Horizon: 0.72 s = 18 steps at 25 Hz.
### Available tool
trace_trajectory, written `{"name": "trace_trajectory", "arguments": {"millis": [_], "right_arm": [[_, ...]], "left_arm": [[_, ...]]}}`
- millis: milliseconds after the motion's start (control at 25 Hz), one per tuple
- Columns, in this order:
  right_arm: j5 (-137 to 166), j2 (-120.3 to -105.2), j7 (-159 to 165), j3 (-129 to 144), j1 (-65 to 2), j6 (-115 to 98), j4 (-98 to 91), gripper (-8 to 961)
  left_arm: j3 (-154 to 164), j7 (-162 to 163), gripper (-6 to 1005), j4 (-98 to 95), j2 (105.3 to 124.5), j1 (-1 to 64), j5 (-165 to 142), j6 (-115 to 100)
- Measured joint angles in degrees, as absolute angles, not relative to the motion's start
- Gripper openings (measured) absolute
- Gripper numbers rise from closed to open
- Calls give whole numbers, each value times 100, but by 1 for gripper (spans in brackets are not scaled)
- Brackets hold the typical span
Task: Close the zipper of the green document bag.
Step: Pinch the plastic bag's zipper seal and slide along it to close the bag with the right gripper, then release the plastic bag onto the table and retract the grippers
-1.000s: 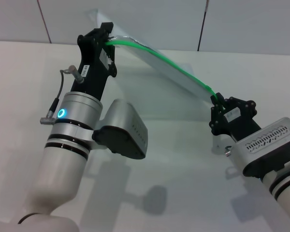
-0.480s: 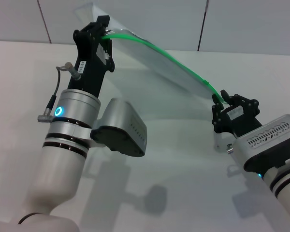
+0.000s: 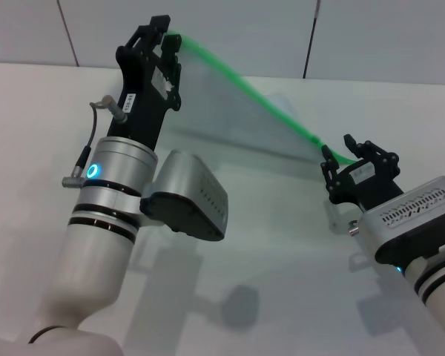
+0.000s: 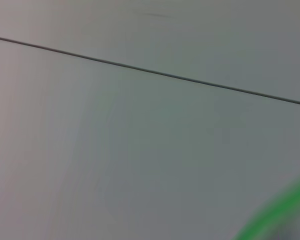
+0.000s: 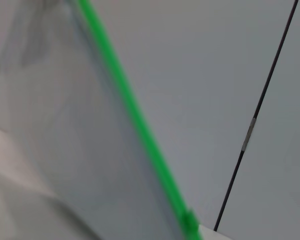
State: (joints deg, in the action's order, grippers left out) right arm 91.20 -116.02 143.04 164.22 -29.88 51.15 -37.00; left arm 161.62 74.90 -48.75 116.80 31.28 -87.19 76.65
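Note:
The green document bag (image 3: 215, 104) hangs in the air between my two grippers, its translucent sheet drooping below the bright green edge. The zipper (image 3: 267, 100) runs as one taut green line from upper left to lower right. My left gripper (image 3: 162, 38) is raised at the back left, opening at the bag's upper corner. At the right, my right gripper (image 3: 340, 154) is opening at the zipper's lower end. In the right wrist view the zipper (image 5: 135, 115) crosses the picture, with a thicker green lump, perhaps the slider (image 5: 190, 220), at its near end. A blurred zipper (image 4: 275, 220) shows in the left wrist view.
A white table (image 3: 282, 245) lies under both arms. Behind it stands a pale wall (image 3: 230, 30) with dark vertical seams. My left arm's grey elbow housing (image 3: 185, 196) sits low over the table's middle left.
The left gripper has opened a little, and the green edge is now straight and the sheet hangs flat below it. The right gripper has shifted slightly right.

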Motion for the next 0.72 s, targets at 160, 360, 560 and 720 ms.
{"name": "trace_trajectory", "arguments": {"millis": [160,360,560,720], "right_arm": [[9120,-11614,14303,16424,-2980,5127,-3684,316],[8973,-11625,14300,16422,-2988,5135,-3676,435],[8899,-11628,14300,16428,-2993,5157,-3688,557],[8837,-11628,14293,16448,-2972,5366,-3702,603]], "left_arm": [[16163,7568,281,-4874,11680,3129,-8719,7702],[16163,7669,413,-4878,11674,3129,-8729,7720],[16163,7743,554,-4878,11672,3125,-8780,7752],[16163,7804,560,-4878,11671,3122,-8789,7836]]}}
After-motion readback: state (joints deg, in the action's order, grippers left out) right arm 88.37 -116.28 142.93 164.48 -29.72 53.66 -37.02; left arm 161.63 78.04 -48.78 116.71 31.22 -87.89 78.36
